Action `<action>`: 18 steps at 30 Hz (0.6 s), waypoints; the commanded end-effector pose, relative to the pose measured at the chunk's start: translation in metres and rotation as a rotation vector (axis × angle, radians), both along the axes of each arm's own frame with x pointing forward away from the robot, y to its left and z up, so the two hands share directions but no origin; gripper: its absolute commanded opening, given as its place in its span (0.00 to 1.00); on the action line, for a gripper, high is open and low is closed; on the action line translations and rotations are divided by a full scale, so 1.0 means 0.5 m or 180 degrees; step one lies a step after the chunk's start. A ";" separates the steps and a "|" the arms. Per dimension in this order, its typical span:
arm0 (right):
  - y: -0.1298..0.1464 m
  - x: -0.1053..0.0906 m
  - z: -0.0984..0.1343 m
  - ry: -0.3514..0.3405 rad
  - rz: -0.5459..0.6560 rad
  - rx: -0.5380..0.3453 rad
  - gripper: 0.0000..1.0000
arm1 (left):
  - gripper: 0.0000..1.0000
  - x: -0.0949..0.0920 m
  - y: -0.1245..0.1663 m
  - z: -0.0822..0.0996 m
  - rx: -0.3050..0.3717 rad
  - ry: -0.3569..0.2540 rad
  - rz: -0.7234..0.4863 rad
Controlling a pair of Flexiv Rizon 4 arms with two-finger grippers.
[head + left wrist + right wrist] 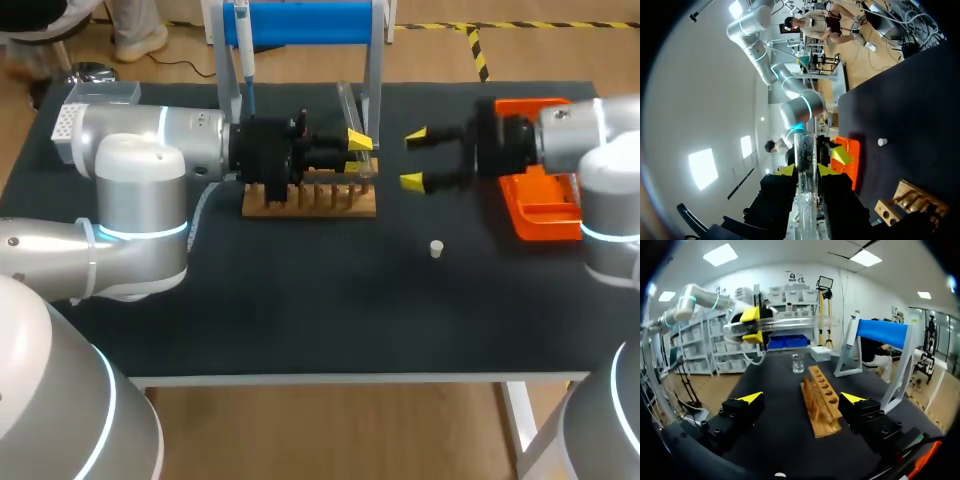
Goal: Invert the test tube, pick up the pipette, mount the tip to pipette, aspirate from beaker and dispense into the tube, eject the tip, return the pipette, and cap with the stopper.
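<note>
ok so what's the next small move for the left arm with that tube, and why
Probably hold the tube still while the open right pincer comes in to it. The left pincer is shut on the tube, which hangs tilted above the rack, not in a hole; the right pincer is open and empty nearby.

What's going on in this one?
The left gripper is shut on the clear test tube, holding it over the wooden rack. The right gripper is open and empty, facing it nearby. The pipette hangs in its blue stand, and the small white stopper lies loose on the table.
</note>
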State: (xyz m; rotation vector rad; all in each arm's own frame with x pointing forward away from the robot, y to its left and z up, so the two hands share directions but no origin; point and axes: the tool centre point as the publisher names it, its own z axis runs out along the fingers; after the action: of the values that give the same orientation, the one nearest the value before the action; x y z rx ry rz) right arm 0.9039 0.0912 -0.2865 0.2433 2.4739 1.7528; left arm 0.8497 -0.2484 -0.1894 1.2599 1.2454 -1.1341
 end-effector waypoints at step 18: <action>0.054 0.035 -0.092 0.0040 -0.0423 -0.0417 1.00 | 0.00 0.001 0.000 0.002 0.0009 0.0000 -0.0006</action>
State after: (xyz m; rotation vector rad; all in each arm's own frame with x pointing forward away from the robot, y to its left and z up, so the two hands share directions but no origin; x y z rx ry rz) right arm 0.9204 0.1095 -0.3288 0.3908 2.5087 1.5457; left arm 0.8497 -0.2483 -0.1894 1.2597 1.2455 -1.1340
